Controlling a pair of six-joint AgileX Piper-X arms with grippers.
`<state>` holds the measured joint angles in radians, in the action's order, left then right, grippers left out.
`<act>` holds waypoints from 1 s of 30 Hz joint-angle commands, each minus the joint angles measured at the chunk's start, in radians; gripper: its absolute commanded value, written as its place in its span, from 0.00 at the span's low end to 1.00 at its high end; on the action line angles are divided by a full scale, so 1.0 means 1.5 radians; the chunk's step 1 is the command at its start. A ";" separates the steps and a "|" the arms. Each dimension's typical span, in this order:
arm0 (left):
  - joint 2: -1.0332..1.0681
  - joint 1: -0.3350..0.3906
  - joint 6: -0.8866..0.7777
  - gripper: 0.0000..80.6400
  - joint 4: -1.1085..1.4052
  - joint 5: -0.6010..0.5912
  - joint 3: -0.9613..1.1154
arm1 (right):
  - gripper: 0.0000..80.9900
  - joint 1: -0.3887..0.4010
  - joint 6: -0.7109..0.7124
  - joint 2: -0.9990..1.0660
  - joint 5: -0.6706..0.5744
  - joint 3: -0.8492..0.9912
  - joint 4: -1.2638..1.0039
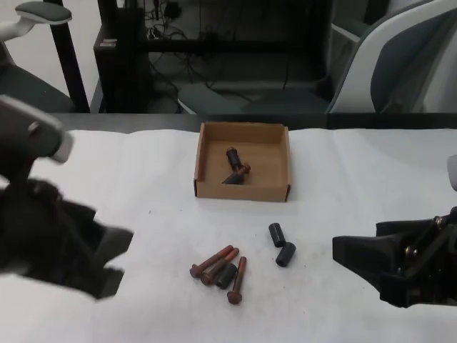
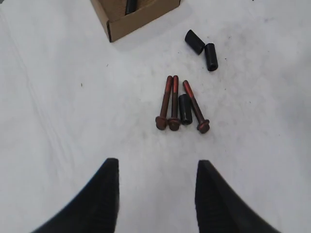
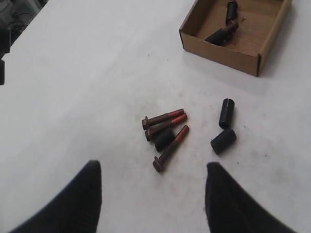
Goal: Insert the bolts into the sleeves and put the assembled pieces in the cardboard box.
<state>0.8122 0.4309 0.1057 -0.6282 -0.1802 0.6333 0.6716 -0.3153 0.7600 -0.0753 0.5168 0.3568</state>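
Left gripper (image 2: 158,199): fingers spread wide, nothing between them, held above the white bench surface (image 1: 143,186) and short of the loose parts. Right gripper (image 3: 153,206): fingers likewise spread apart and empty, above the bench on the opposite side of the same parts. In the high view the left arm (image 1: 57,243) occupies the left edge and the right arm (image 1: 400,268) the right edge, with the loose parts lying between them. The cardboard box (image 1: 243,190) stands at the far middle of the bench, open side up. It contains two assembled pieces (image 1: 234,175), each a bolt seated in a dark sleeve, lying close together near the middle of the box floor and apparently touching. Three bolts (image 1: 212,261), reddish-brown, lie on the bench on the near side of the box, well apart from it. Two of them lie side by side and touching; the third lies a little to the right at a different angle. One black sleeve (image 1: 227,276) lies between the pair and the third bolt, against both. Two loose sleeves (image 1: 285,254), also black, lie to the right of the bolt group, near each other and between the bolts and the box
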 commanded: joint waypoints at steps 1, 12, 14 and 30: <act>-0.034 -0.001 -0.018 0.61 0.005 -0.004 -0.025 | 0.77 -0.002 -0.001 -0.007 -0.014 -0.001 0.004; -0.041 -0.001 -0.006 0.61 0.084 -0.070 -0.030 | 0.77 -0.002 -0.076 0.051 -0.034 0.001 -0.007; -0.041 -0.001 -0.006 0.61 0.084 -0.070 -0.030 | 0.77 -0.002 -0.134 0.085 -0.034 0.005 -0.007; -0.041 -0.001 0.055 0.61 0.084 -0.070 -0.030 | 0.77 -0.002 -0.261 0.468 -0.031 0.268 0.121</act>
<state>0.7608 0.4309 0.1825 -0.5156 -0.2831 0.5872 0.6716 -0.6854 1.4173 -0.1477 0.8597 0.4987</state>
